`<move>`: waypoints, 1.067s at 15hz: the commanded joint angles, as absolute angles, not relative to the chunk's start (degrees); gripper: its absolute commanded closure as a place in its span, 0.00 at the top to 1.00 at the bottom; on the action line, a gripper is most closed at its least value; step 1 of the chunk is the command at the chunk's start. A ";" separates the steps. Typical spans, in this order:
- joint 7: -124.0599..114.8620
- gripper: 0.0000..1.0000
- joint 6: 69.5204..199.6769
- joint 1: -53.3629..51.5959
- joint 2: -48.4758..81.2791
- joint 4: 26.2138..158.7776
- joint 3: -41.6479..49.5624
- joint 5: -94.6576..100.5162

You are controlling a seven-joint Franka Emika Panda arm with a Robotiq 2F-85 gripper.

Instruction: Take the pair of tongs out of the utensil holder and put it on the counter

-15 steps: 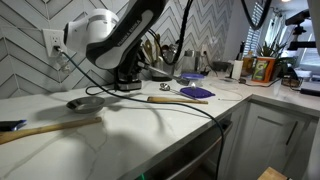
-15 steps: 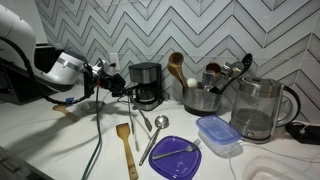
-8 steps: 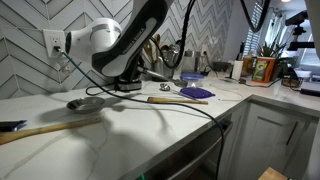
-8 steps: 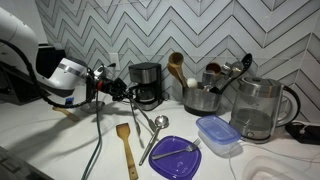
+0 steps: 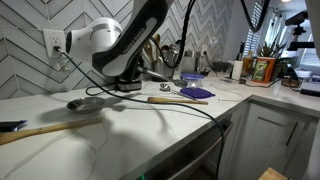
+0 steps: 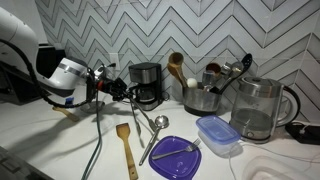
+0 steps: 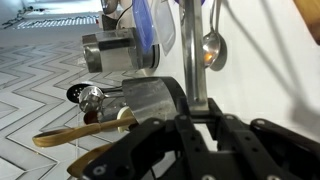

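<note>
Gripper (image 6: pixel 118 86) holding something, just short of coffee maker (image 6: pixel 147 84); utensil holder (image 6: pixel 203 99) beyond it, tongs not picked out among utensils; open counter (image 6: pixel 50 135) beneath; arm (image 5: pixel 120 45) half hides utensil holder in an exterior view

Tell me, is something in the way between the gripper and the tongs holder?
Probably no. In an exterior view the coffee maker stands by the wall between the gripper and the holder. The arm can likely go straight on, past the front of it.
</note>
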State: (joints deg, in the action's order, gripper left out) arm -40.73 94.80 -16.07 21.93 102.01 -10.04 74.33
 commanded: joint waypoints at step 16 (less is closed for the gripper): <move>-41.97 0.05 92.95 -18.91 28.40 100.14 -10.82 74.49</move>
